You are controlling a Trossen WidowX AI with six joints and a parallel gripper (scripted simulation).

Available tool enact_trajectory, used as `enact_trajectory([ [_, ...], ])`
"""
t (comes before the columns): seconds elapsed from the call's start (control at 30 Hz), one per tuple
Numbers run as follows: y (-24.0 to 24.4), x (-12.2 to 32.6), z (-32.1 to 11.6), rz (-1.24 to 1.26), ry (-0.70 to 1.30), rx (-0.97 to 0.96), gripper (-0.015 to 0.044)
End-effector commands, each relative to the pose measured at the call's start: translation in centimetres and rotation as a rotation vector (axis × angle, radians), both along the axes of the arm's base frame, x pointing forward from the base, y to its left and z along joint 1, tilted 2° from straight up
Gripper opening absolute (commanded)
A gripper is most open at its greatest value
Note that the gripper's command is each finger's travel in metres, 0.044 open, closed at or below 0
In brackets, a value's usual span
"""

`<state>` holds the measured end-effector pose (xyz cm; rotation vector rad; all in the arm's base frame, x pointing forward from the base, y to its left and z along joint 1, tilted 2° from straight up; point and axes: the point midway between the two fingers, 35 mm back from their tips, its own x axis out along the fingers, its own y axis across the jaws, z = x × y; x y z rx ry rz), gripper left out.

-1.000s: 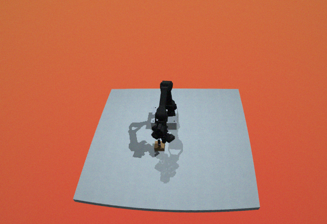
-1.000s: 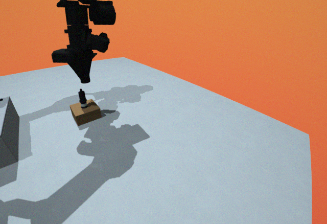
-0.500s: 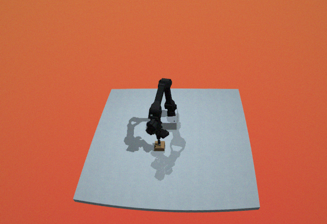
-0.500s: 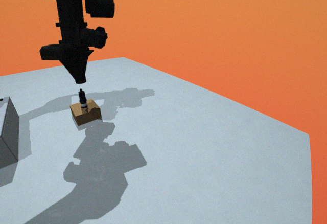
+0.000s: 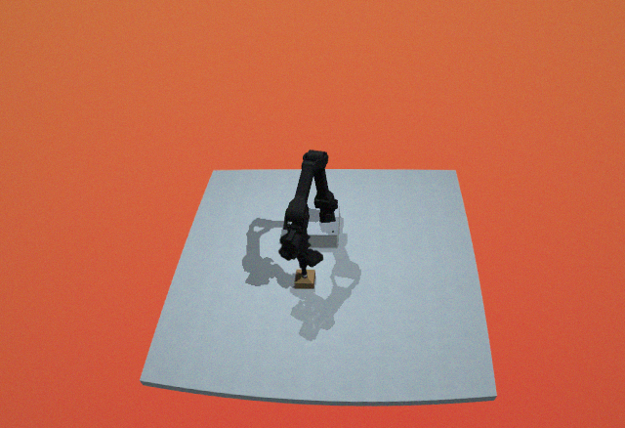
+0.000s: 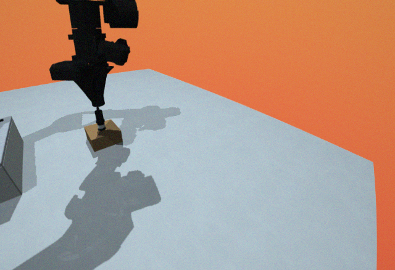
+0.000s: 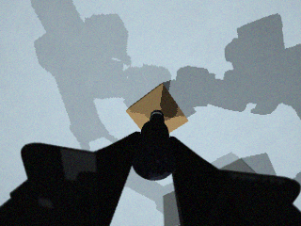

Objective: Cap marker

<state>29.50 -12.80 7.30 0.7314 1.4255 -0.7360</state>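
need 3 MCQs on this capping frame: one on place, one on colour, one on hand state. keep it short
1. Where is the hand?
A. Directly above the marker in the holder block
B. Over the grey box
C. At the table's far right edge

2. What colour is the holder block?
A. Blue
B. Tan-brown
C. White

3. What state is the hand in?
A. Wide open, holding nothing
B. Shut on nothing
C. Shut on the cap

Key:
1. A: in the exterior view the hand's tip sits in line over the marker standing in the block.
2. B: the block looks tan-brown in all three views.
3. C: in the wrist view a dark round cap sits between the fingers, lined up over the marker top.
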Motion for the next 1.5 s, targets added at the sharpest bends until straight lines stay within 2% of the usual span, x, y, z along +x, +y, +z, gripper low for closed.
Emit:
enact_trajectory([
  [0.0, 0.0, -0.2, -0.9, 0.003, 0.009, 0.001, 0.0000],
  [1.0, 0.1, -0.4, -5.1, 0.003, 0.010, 0.001, 0.0000],
  [1.47, 0.0, -0.2, -4.6, 0.000, -0.002, -0.004, 0.0367],
])
